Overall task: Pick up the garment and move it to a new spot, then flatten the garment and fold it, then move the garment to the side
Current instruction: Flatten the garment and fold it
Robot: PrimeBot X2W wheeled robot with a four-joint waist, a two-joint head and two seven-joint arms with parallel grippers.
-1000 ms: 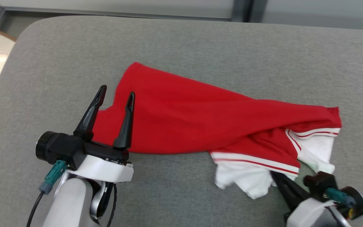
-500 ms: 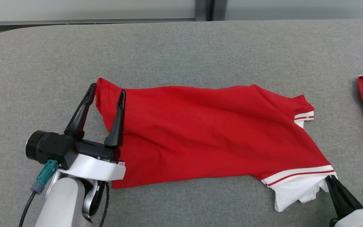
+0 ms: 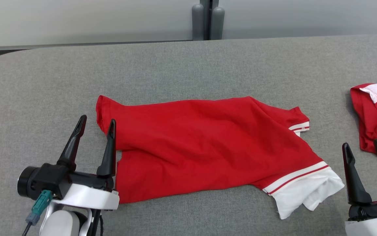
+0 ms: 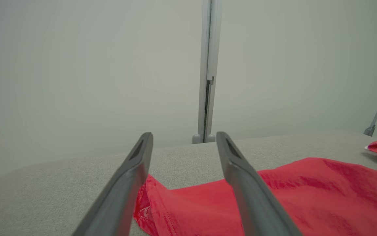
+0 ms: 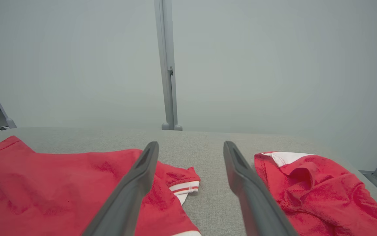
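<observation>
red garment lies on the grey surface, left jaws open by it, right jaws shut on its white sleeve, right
No: in the head view the right gripper has its jaws open, apart from the white sleeve. The rest holds.

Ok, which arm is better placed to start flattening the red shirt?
Left, likely: the left gripper is open with the creased hem corner of the red shirt just beyond its fingers. The right gripper, also open, frames bare table between that shirt and a second garment.
</observation>
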